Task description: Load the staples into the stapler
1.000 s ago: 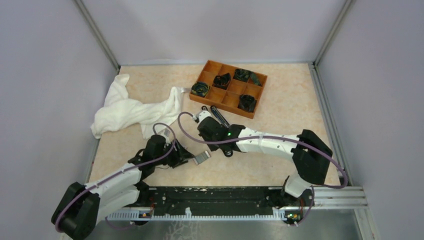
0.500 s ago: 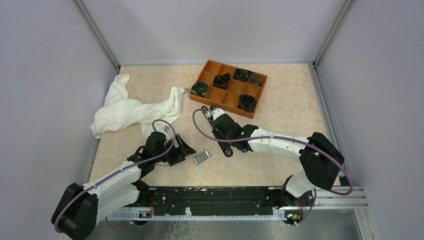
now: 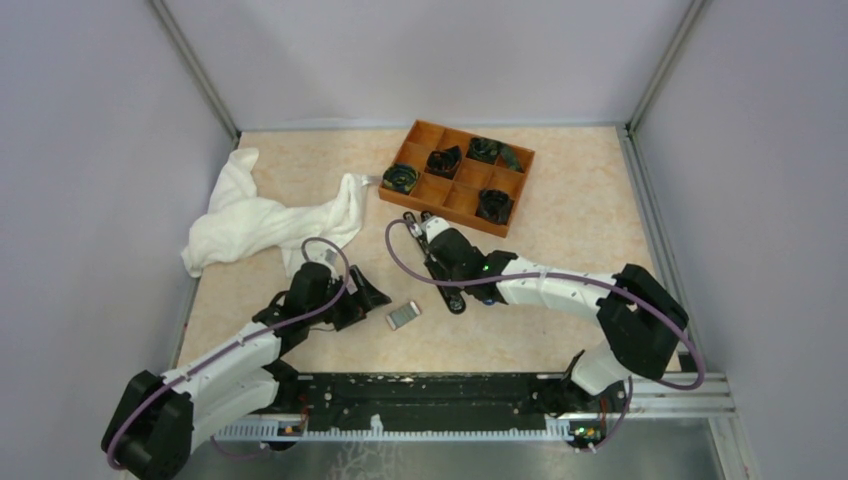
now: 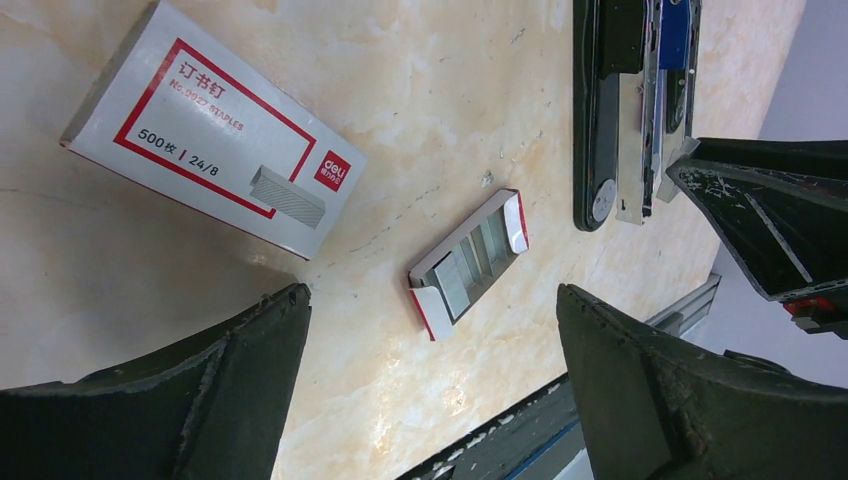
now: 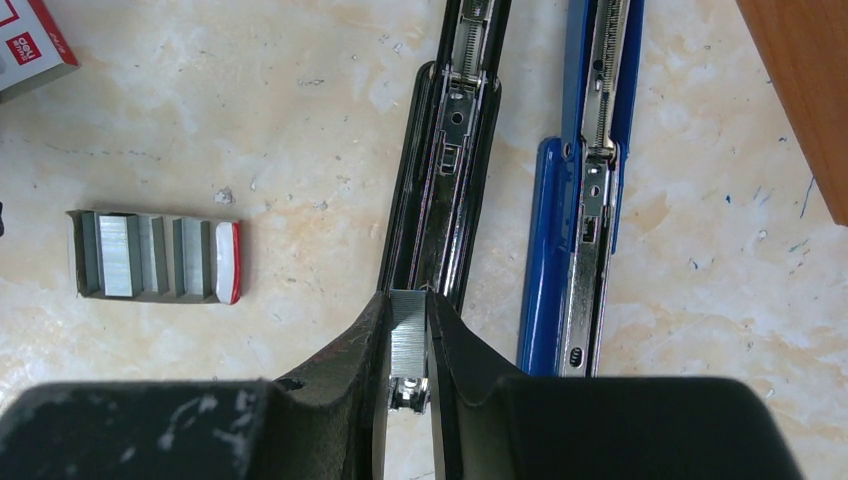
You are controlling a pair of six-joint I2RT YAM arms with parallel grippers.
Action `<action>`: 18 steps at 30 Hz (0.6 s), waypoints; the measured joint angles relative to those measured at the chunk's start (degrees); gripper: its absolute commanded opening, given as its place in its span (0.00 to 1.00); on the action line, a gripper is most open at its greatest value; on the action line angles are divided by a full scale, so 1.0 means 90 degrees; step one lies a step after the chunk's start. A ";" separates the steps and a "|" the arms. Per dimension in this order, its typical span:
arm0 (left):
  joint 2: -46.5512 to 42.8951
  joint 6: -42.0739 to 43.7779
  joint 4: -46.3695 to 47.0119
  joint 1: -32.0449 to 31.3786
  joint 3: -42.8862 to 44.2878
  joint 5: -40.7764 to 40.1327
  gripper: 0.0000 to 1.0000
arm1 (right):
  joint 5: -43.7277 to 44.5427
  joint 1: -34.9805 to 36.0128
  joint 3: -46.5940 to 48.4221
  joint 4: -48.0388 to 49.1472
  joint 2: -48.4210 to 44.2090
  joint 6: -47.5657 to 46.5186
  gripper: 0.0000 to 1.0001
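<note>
The right gripper (image 5: 408, 305) has swung from the tray (image 5: 228, 262) over to the open stapler (image 5: 441, 215) — pinched tight on a strip of staples (image 5: 407, 345) just above its channel. The left gripper (image 4: 432, 298) has let go, gaping wide and empty — seating the strip looks next.

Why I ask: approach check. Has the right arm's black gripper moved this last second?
Yes: in the top view, the right gripper shifted rightward relative to the orange compartment tray.
</note>
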 measured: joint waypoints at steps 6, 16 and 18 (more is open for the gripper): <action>0.0007 0.0022 -0.0005 0.0000 0.0007 -0.0022 0.99 | 0.0017 0.0000 -0.0005 0.0002 0.0015 -0.0002 0.16; 0.0063 0.0090 -0.0061 0.0000 0.0070 -0.0022 0.99 | 0.0046 0.0000 -0.0129 0.0049 0.0114 0.0000 0.16; 0.0066 0.0092 -0.0061 0.0000 0.0070 -0.0022 0.99 | 0.0046 -0.0002 -0.0134 0.0066 0.0134 0.0000 0.16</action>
